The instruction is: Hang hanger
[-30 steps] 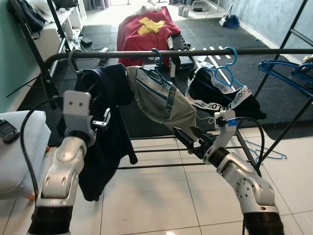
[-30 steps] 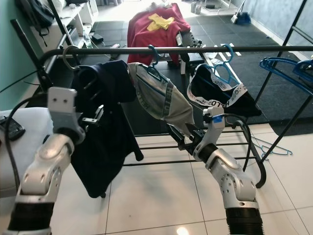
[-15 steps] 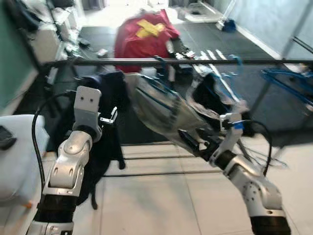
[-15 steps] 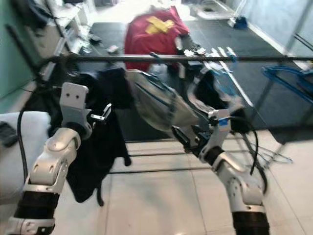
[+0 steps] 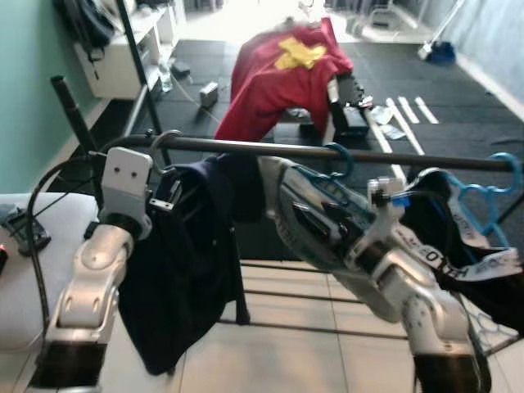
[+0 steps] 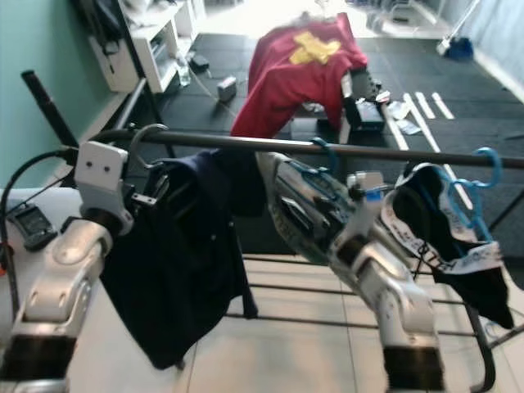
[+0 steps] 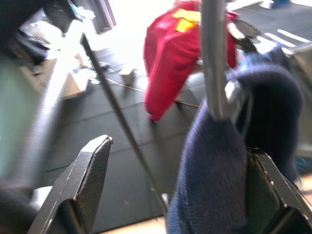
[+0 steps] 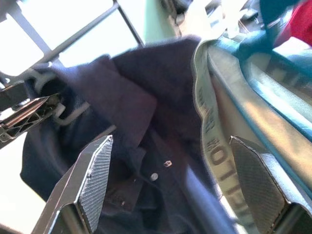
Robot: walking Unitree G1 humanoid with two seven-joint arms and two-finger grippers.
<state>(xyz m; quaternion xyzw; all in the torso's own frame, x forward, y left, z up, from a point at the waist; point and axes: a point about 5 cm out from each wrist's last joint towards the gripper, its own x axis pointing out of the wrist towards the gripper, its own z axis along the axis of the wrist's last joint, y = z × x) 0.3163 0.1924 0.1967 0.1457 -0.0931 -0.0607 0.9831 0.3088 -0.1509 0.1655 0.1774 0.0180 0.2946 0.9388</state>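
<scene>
A dark rail point(image 5: 246, 146) crosses in front of me. On it hangs a grey hanger hook point(image 5: 160, 139) carrying a navy garment point(image 5: 184, 270). My left gripper point(image 5: 168, 191) is raised at that hanger's shoulder, just under the rail. In the left wrist view its fingers point(image 7: 87, 175) stand wide open, with the navy cloth point(image 7: 214, 185) and a grey metal bar point(image 7: 213, 58) between them. My right gripper point(image 5: 318, 221) is open, lying against a grey-green garment point(image 5: 311, 246) on a teal hanger point(image 5: 337, 157), its fingers point(image 8: 95, 175) pointing toward the navy garment point(image 8: 122, 126).
A blue hanger point(image 5: 483, 192) with a black, white-banded garment hangs at the rail's right end. Lower rack bars point(image 5: 286, 295) run over the white tile floor. A white surface with a black device point(image 5: 20, 229) is at my left. A red cloth point(image 5: 282, 70) lies draped beyond.
The camera has shifted, so the rail sits lower in the picture. My right gripper has risen from below the grey-green garment to lie against it. My left gripper has moved to the navy garment's hanger.
</scene>
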